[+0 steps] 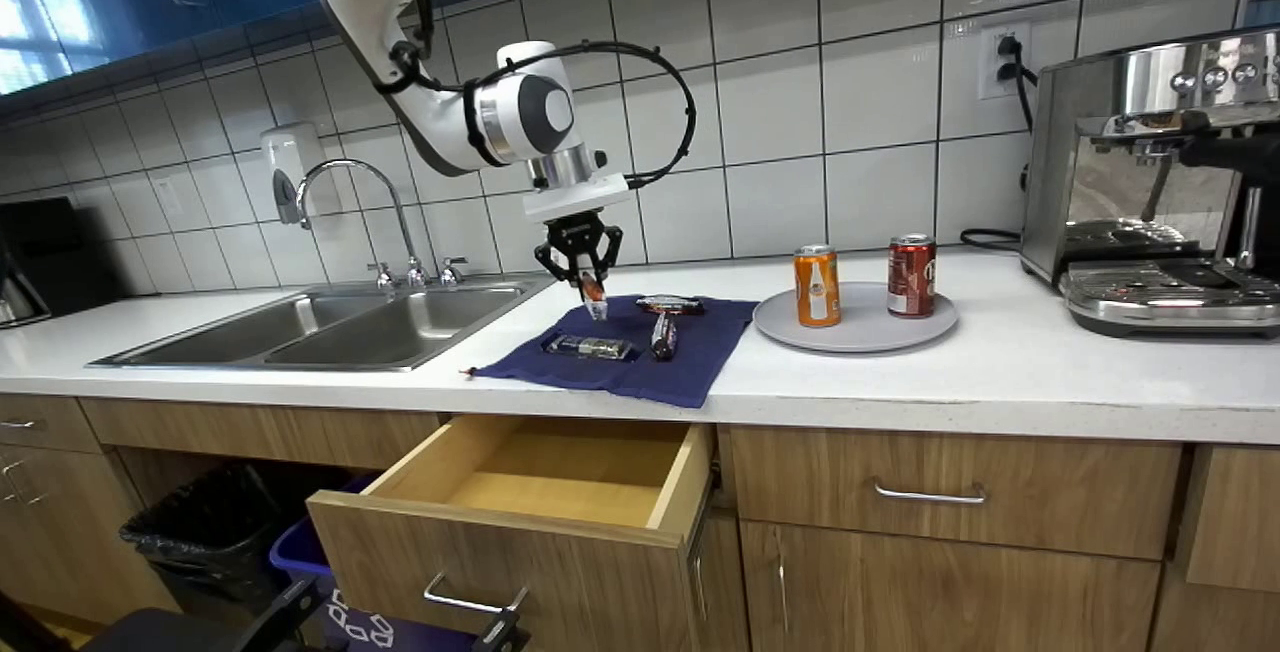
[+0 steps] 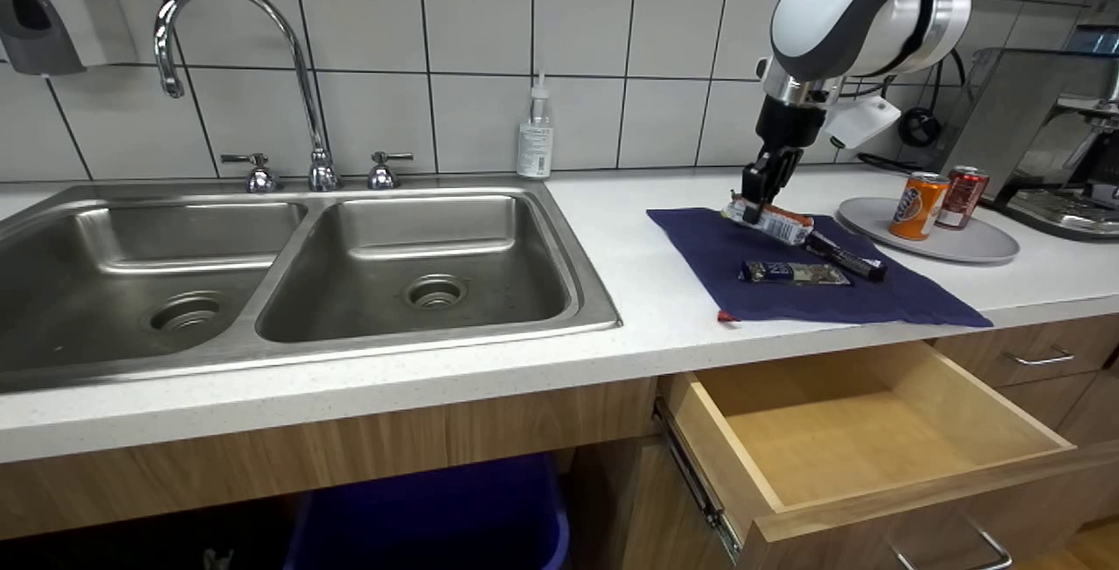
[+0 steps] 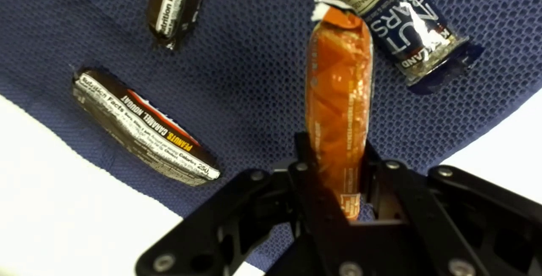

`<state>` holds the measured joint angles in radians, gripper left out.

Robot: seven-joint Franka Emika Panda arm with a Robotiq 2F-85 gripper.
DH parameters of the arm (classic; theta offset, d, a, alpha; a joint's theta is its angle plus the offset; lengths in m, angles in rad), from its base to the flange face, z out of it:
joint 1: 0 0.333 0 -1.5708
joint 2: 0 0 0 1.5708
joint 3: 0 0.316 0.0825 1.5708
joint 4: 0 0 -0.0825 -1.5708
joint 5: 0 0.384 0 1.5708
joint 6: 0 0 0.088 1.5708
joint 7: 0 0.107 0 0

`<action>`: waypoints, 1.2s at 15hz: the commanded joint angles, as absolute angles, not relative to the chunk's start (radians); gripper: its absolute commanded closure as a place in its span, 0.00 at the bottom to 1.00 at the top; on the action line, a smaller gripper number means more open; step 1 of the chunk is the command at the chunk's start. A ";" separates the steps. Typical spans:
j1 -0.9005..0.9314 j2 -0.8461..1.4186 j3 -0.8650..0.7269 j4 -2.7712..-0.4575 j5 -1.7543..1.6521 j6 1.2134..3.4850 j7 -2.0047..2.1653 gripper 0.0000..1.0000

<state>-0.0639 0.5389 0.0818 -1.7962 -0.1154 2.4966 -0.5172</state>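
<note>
A black gripper [image 3: 335, 151] is mostly closed, pinching the sides of one orange-wrapped bar [image 3: 338, 77], which sits between its tips and juts out past them, over a navy cloth [image 3: 254, 77]. On the cloth lie three more bars: two brown-wrapped bars [image 3: 142, 125] and one nut bar [image 3: 396, 20]. Beside the cloth, in both exterior views, two cans [image 1: 818, 287], one orange and one red, stand on a gray plate [image 1: 860, 329].

Beneath the gripper [image 1: 590, 274], a white countertop [image 1: 1000, 372] carries a blue cloth [image 1: 690, 372] with 2 brown-wrapped bars [image 3: 146, 128] and 1 nut bar [image 3: 402, 26] on it; right of the gripper in both exterior views stand a gray plate [image 1: 863, 310] and, farther off, an espresso machine [image 1: 1150, 182]; left, in an exterior view, a bottle [image 2: 535, 146]
</note>
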 commanded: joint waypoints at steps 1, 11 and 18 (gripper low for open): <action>-0.075 0.433 0.095 -1.937 -0.126 2.551 -0.530 0.93; -0.058 0.282 0.091 -2.180 -0.126 2.647 -0.508 0.93; -0.017 0.209 0.085 -2.317 -0.135 2.727 -0.444 0.93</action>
<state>-0.0318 0.2758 0.0850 -2.2377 -0.1153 2.6903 -0.4925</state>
